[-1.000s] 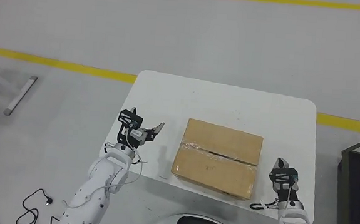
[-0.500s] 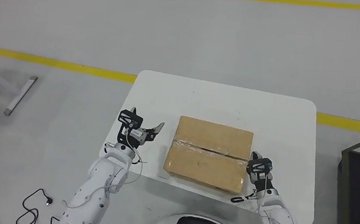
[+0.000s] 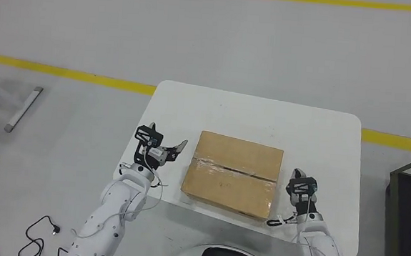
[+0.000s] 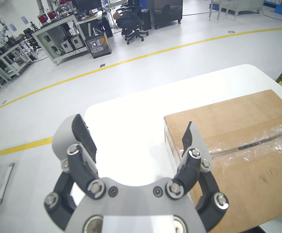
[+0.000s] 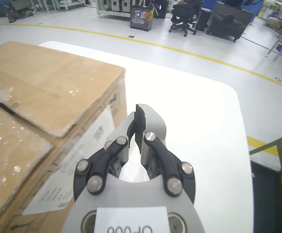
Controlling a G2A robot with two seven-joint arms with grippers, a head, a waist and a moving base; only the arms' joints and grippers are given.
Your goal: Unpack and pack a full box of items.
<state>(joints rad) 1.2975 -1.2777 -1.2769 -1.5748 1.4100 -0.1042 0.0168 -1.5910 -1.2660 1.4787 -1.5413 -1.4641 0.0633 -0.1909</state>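
Observation:
A closed cardboard box (image 3: 231,173), its top seam taped, lies in the middle of the white table (image 3: 264,110). My left gripper (image 3: 165,139) hovers just off the box's left end, open and holding nothing. In the left wrist view, the left gripper (image 4: 133,123) has one finger in front of the corner of the box (image 4: 231,136). My right gripper (image 3: 302,185) is at the box's right end, shut on nothing. The right wrist view puts the right gripper (image 5: 137,110) close beside the labelled side wall of the box (image 5: 44,88).
A dark green frame (image 3: 408,207) stands on the floor just past the table's right edge. A metal stand (image 3: 20,108) and a cable (image 3: 37,227) lie on the floor to the left. Bare table surface stretches behind the box.
The box has slid to the left across the table. My right gripper moved left against the box's right end, then eased back slightly. The left arm has stayed put.

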